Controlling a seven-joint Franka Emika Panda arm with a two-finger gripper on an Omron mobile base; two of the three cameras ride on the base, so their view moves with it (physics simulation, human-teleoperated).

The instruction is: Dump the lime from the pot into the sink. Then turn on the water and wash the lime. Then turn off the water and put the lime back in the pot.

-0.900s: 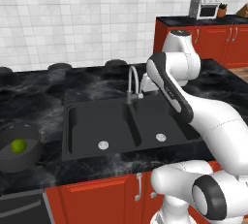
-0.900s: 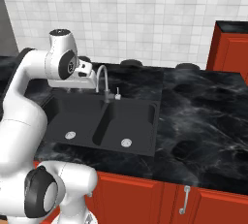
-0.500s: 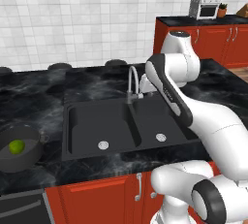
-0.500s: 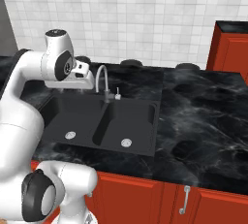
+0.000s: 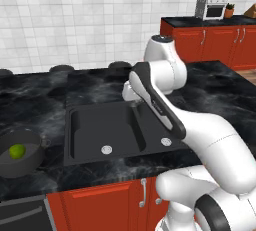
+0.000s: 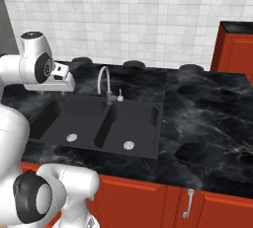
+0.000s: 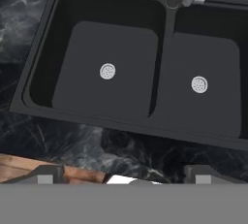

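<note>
1. Our two-finger gripper [image 7: 124, 173] hangs above the black double-basin rectangular sink [image 7: 48, 24], looking down into it from its front side; in the hand view the two dark finger tips [image 7: 46, 173] stand wide apart at the bottom, so the gripper is released, with nothing between them.
2. Below the gripper, each basin shows a silver round drain: one [image 7: 107, 71] in the basin under the gripper's left part of the hand view, the other [image 7: 199, 85] in the neighbouring basin.
3. The curved grey gooseneck faucet [image 6: 104, 81] rises from the back rim of the sink, beyond the gripper, with a small lever [image 6: 119, 96] just beside its base.
4. In the right base view the white hand [image 6: 62, 80] sits over the sink's left basin, near the faucet but apart from it.
5. The small round yellow-green lime [image 5: 17, 150] lies inside the round dark grey metal pot [image 5: 31, 161], well away from the gripper, off to its left on the black marbled worktop [image 5: 30, 110].
6. The pot stands upright, just beside the sink's left wall.
7. Far beyond the gripper, on a second worktop over red cabinets [image 5: 220, 42], we see a small silver toaster oven [image 5: 212, 6] and a potted plant [image 5: 229, 10].
8. Red cabinet doors [image 6: 168, 205] with silver handles run under the worktop in front of the sink.
</note>
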